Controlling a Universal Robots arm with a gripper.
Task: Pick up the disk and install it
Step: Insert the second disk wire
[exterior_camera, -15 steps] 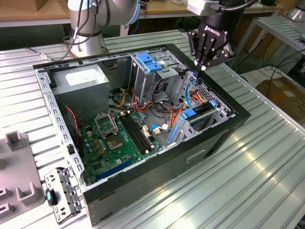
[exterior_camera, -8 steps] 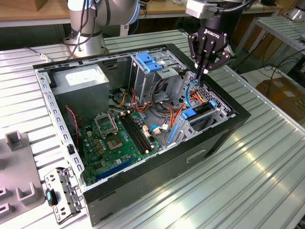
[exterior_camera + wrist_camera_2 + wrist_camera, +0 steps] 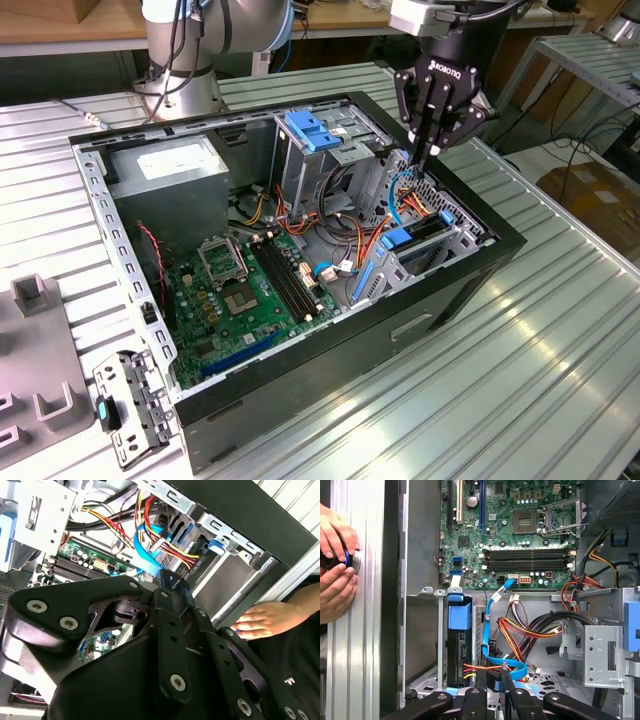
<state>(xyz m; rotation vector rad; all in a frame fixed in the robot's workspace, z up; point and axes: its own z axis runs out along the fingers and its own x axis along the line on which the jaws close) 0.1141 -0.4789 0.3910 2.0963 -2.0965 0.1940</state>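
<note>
The gripper (image 3: 437, 150) hangs over the right end of the open computer case (image 3: 250, 420), which lies on its side on the ribbed metal table (image 3: 520, 380) so that the motherboard (image 3: 250, 290) and the bays face up for reach from above. Its fingers (image 3: 506, 682) are part open, a small gap apart, with nothing plain between them, and their tips sit among the blue ribbon cable (image 3: 492, 652) and the bundled orange and yellow wires (image 3: 520, 630) just above the lower drive cage. The disk (image 3: 459, 645) appears to stand on edge already seated in that cage, its blue carrier tab uppermost just beside the fingers, though its metal body is mostly in shadow and I cannot be sure how far it is pushed home. A person's hands (image 3: 335, 565) rest on a round knob on the table outside the case wall, well apart from the gripper.
</note>
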